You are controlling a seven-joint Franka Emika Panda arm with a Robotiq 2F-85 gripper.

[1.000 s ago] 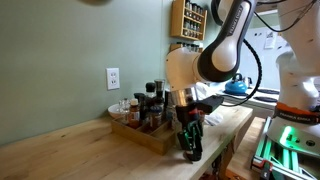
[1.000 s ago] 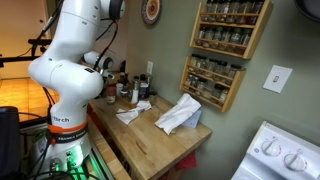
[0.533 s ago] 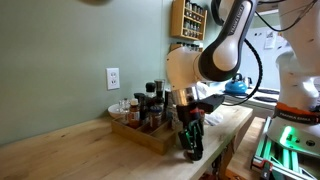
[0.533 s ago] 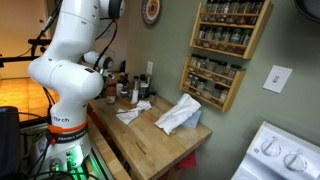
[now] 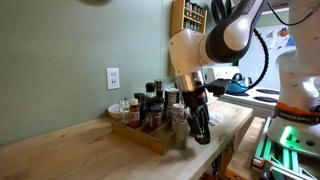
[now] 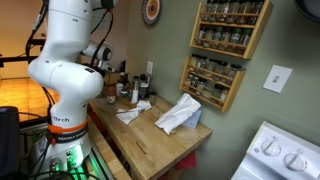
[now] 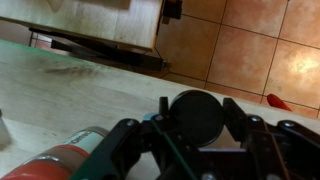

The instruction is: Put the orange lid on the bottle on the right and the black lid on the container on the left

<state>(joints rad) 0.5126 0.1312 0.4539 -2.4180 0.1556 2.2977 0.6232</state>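
Claw [image 7: 200, 112] is clamped on the black lid [image 7: 197, 106]. In the wrist view the round cap sits flat between the two fingers [image 7: 243, 122], held up off the wood. In an exterior view the claw [image 5: 200, 128] hangs above the bench [image 5: 70, 150] close to its front edge, pointing down, not touching the top.

Right next to it in the wrist view, low on the left, there's a reddish bottle [image 7: 68, 160]. It's super blurry, so I can't tell if the orange lid is on it. In the exterior view a small jar [image 5: 179, 127] stands on the bench just beside the claw, toward the wall. It's too small to say what's in it, or whether it's that same bottle.

Behind that is a wooden tray [image 5: 150, 138] packed with upright spice bottles, plus a white bowl [image 5: 117, 109] by the wall under the outlet [image 5: 113, 77]. A spice rack [image 5: 190, 20] hangs on the wall higher up. From the opposite side, white cloths [image 6: 178, 115] lie on the bench below the racks [image 6: 225, 40].
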